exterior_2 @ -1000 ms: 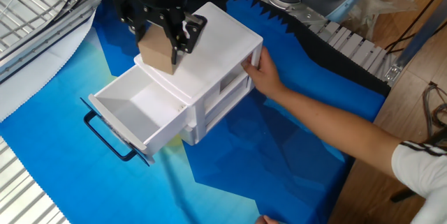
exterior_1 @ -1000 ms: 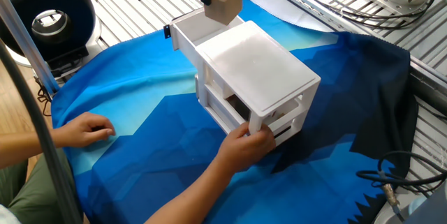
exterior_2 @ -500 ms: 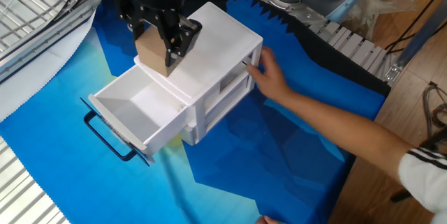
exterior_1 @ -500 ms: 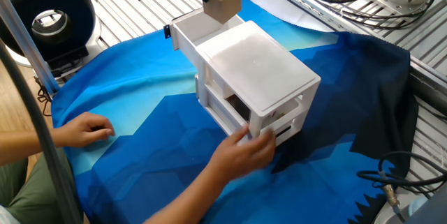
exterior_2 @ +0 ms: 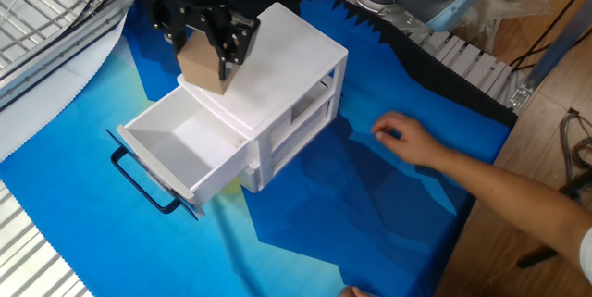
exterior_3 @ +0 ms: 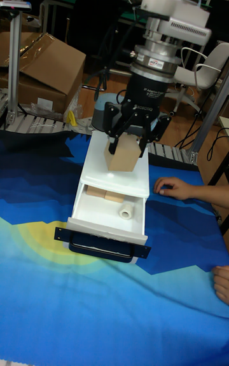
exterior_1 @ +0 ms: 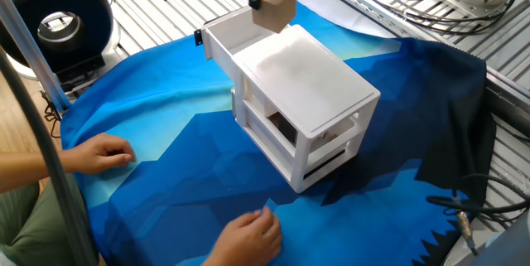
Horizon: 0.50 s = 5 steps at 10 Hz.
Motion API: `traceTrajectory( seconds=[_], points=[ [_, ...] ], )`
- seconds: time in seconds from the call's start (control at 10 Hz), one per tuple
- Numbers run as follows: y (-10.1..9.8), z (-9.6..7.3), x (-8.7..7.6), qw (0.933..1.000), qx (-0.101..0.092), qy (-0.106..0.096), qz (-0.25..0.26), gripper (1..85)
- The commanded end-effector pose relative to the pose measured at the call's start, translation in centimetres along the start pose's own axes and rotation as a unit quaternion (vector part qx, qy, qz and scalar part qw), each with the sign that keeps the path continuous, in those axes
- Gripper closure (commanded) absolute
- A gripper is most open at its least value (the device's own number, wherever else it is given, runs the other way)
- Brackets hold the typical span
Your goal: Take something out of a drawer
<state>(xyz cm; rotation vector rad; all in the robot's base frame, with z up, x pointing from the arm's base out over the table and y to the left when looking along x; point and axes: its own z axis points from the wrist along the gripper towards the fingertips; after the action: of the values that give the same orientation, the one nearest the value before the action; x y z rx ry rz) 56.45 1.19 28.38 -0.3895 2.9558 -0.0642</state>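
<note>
Tall fixed view alone shows drawer [exterior_3: 108,210] contents: tan blocks, white roll. Jaws clamp plain tan cube [exterior_3: 123,152] above it.

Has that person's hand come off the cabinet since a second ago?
Yes. The hand has left the white cabinet and pulled back onto the blue cloth, clear of it.

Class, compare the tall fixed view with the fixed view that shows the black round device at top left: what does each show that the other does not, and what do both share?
Only the tall view shows the drawer's contents, a small white roll and tan blocks, plus the black handle. Only the other shows the black round device and the cabinet's lower drawers. Both show the gripper holding the tan cube above the open drawer.
</note>
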Motion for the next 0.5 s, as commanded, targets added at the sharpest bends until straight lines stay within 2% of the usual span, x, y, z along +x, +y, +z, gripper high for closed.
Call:
traceTrajectory(
  seconds=[0.0, 0.1, 0.2, 0.3, 0.4],
  points=[
    [1.3, 0.4, 0.4, 0.9995, -0.03, -0.003, -0.01, 84.7],
    [2.0, -0.1, 0.6, 0.9992, -0.03, 0.006, 0.024, 84.7],
    [1.0, 0.0, 0.6, 0.9985, -0.011, 0.006, 0.053, 84.7],
    [-0.6, 0.0, 0.9, 0.9973, 0.02, 0.01, 0.07, 84.7],
    [-1.1, -0.1, 0.8, 0.997, 0.029, 0.008, 0.071, 84.7]
  ],
)
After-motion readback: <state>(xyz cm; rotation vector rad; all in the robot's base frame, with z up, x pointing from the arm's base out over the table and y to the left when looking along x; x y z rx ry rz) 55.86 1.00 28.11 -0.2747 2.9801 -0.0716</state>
